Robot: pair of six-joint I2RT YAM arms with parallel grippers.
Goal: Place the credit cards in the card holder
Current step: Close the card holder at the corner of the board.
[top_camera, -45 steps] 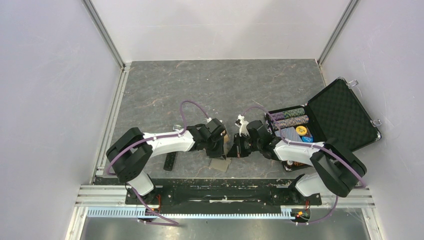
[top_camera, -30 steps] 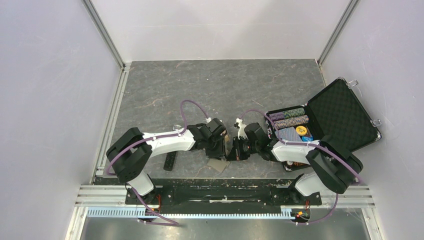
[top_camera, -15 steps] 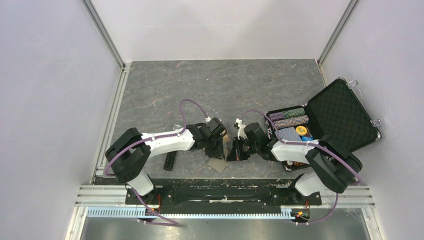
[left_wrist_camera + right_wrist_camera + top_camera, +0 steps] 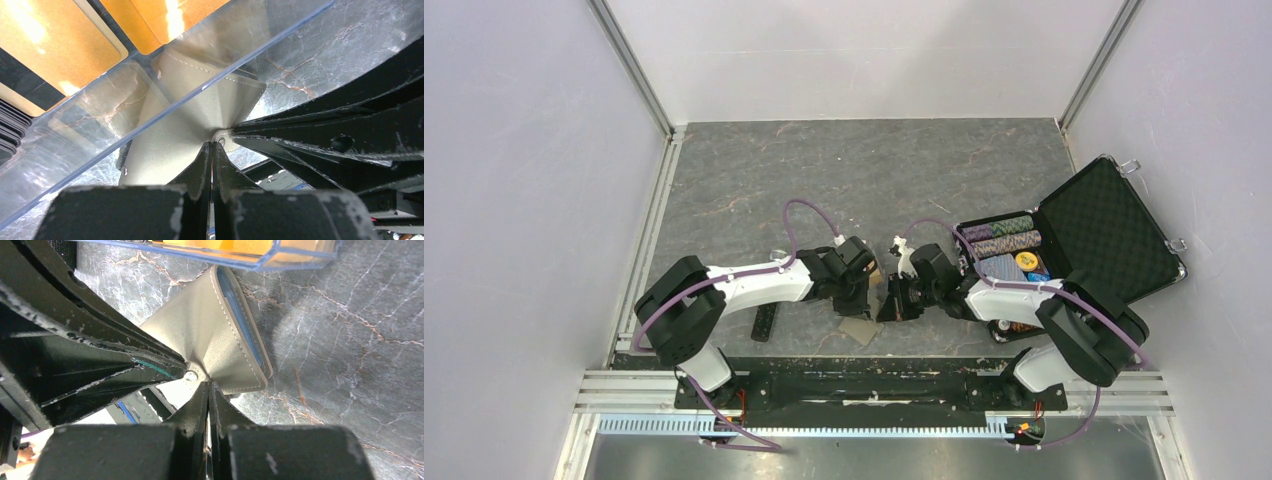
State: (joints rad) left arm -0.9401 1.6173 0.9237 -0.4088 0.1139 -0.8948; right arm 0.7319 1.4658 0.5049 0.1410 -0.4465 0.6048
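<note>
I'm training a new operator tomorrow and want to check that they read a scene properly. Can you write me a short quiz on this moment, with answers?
1. True or false: the chip case stands open on the right arm's side of the table.
2. What are the left gripper and the right gripper both shut on? A) the card holder B) a poker chip C) a black card
3. What colour are the credit cards at the top of the left wrist view?

Key: 1 true. 2 A: both pairs of jaws pinch its edge. 3 orange-gold.
</note>
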